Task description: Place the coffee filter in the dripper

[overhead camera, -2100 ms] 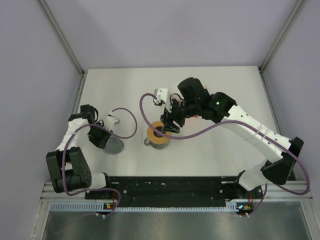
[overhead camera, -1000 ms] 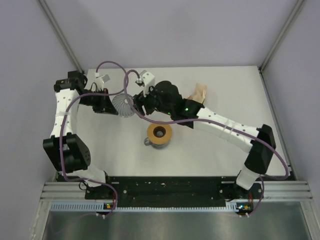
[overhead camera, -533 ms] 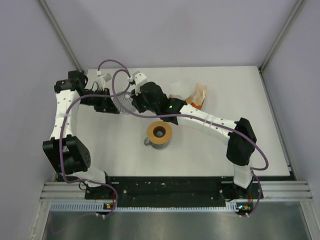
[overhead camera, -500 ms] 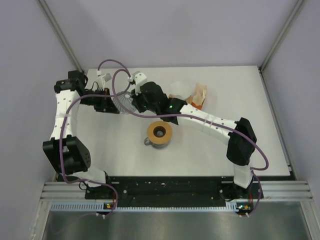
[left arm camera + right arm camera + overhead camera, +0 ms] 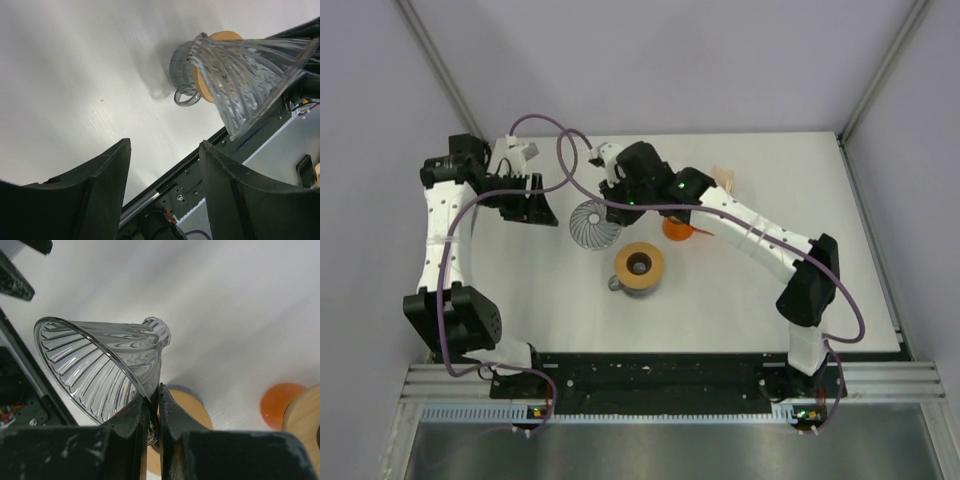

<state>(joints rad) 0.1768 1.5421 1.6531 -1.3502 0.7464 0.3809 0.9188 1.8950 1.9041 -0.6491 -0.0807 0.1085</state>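
Observation:
The dripper point(image 5: 592, 222) is a clear ribbed glass cone, tilted on its side above the table's back left. My right gripper point(image 5: 610, 204) is shut on its rim; the right wrist view shows the fingers point(image 5: 154, 392) pinching the glass wall of the dripper point(image 5: 95, 365). My left gripper point(image 5: 544, 206) stands open just left of it, with nothing between its fingers point(image 5: 165, 147); the cone point(image 5: 245, 65) hangs ahead of them. The coffee filter point(image 5: 724, 174) is a tan paper at the back, mostly hidden behind the right arm.
A round wooden stand point(image 5: 639, 267) with a grey ringed handle sits at the table's middle, below the dripper; it also shows in the wrist views point(image 5: 200, 82) point(image 5: 186, 407). An orange object point(image 5: 676, 228) point(image 5: 281, 399) lies to its right, under the right arm.
The left gripper rose, opened and let go of the dripper. The right gripper shut on the dripper's rim and carried it nearer, toward the wooden stand.

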